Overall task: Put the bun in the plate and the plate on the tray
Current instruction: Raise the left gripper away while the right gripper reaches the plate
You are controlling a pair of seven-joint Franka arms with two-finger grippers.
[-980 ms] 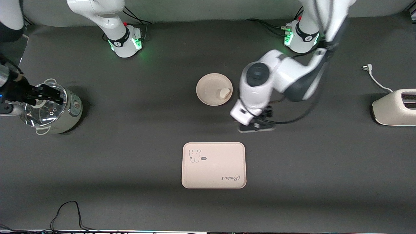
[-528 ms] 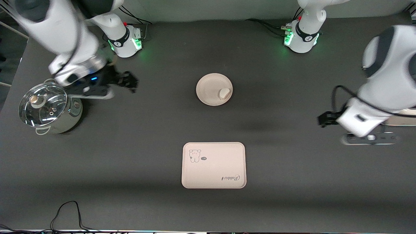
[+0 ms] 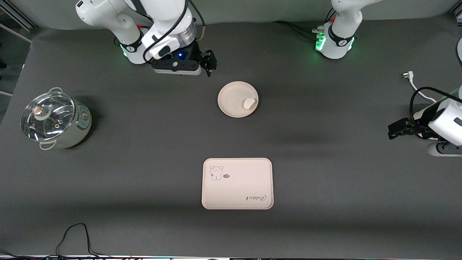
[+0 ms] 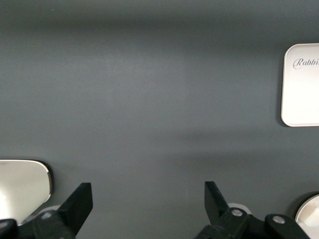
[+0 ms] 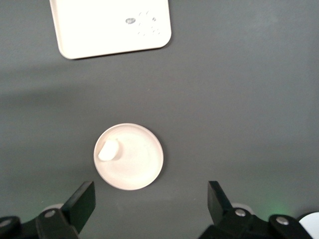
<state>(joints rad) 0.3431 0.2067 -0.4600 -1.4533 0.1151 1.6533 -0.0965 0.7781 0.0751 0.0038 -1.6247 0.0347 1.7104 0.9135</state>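
Bun at plate rim, tray apart

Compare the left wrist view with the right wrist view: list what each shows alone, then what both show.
Only the left wrist view: the open left claw over bare table, a rounded white object at the frame's edge, and the script word on the tray.

Only the right wrist view: the open right claw, the plate with the bun lying in it near the rim, and the tray's animal drawing.

Both: the tray and the dark table.
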